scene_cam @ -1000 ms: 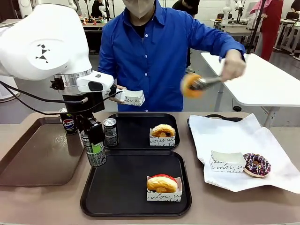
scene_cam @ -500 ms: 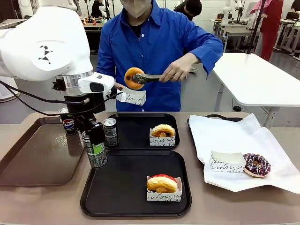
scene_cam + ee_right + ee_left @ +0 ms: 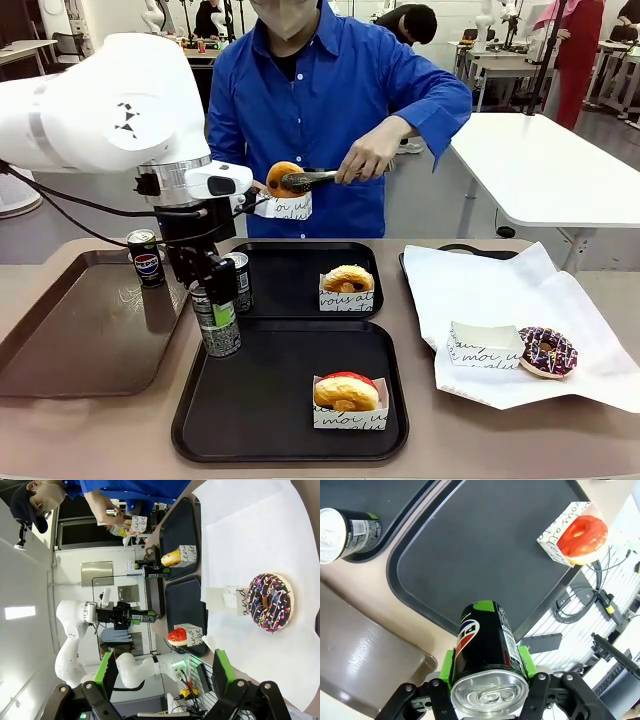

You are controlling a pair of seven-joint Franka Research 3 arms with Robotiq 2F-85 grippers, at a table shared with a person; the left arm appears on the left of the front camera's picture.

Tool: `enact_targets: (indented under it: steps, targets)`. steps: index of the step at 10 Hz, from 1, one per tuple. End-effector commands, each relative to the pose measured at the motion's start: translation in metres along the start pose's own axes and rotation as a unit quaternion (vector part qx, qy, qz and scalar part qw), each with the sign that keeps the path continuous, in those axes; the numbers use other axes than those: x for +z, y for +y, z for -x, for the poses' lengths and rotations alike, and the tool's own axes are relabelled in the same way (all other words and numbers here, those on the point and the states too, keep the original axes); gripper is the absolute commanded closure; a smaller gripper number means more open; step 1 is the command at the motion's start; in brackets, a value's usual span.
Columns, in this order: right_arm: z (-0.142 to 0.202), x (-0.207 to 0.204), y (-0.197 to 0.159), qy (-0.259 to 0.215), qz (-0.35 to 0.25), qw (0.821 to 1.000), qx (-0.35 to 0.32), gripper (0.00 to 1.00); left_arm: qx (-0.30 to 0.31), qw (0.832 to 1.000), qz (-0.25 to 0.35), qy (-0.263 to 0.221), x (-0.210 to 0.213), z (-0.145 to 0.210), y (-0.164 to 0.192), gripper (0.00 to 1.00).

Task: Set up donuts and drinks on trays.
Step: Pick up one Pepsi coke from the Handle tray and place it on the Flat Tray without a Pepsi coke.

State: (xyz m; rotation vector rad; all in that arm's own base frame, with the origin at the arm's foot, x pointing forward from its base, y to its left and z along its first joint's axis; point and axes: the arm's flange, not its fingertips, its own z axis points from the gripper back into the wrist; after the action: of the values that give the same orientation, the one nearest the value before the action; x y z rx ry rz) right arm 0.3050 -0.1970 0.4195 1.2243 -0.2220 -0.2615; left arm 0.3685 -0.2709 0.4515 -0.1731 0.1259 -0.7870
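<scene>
Left claw [image 3: 218,322]: partly closed, green pads clamped on both sides of the held can [image 3: 487,645].
Held can: upright, black with a green band, at the left rim of the near tray [image 3: 250,400]; contact with the tray cannot be determined.
Right claw [image 3: 164,675]: fingers spread wide, nothing between them; positioned off to the side of the paper [image 3: 260,555].
Second can [image 3: 238,282]: upright in the near-left corner of the far tray [image 3: 290,255], just behind the held can.
Third can [image 3: 146,257]: upright at the far edge of the brown tray [image 3: 60,340].
Red donut [image 3: 347,391]: in a sleeve on the near tray, right side.
Glazed donut [image 3: 348,279]: in a sleeve on the far tray, right side.
Chocolate donut [image 3: 547,351]: bare on the paper, touching an empty sleeve [image 3: 483,343].
Person's hand [image 3: 372,150]: holds tongs [image 3: 312,180] gripping a fourth donut [image 3: 281,178] just above a raised sleeve [image 3: 290,208].
Worktop [image 3: 100,430]: carries all four trays.
</scene>
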Motion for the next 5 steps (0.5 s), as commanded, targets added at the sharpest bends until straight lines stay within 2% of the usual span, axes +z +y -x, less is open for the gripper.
enact_targets:
  steps: [1, 5]
  targets:
    - [-0.001, -0.001, 0.0, -0.002, -0.006, 1.0, 0.001, 0.0, 0.011, 1.0, -0.009, 0.024, -0.009, -0.017, -0.006, 0.41]
    - [-0.001, -0.001, 0.0, -0.002, -0.006, 1.0, 0.001, 0.0, 0.016, 0.999, -0.027, 0.04, -0.041, -0.036, -0.01, 0.41]
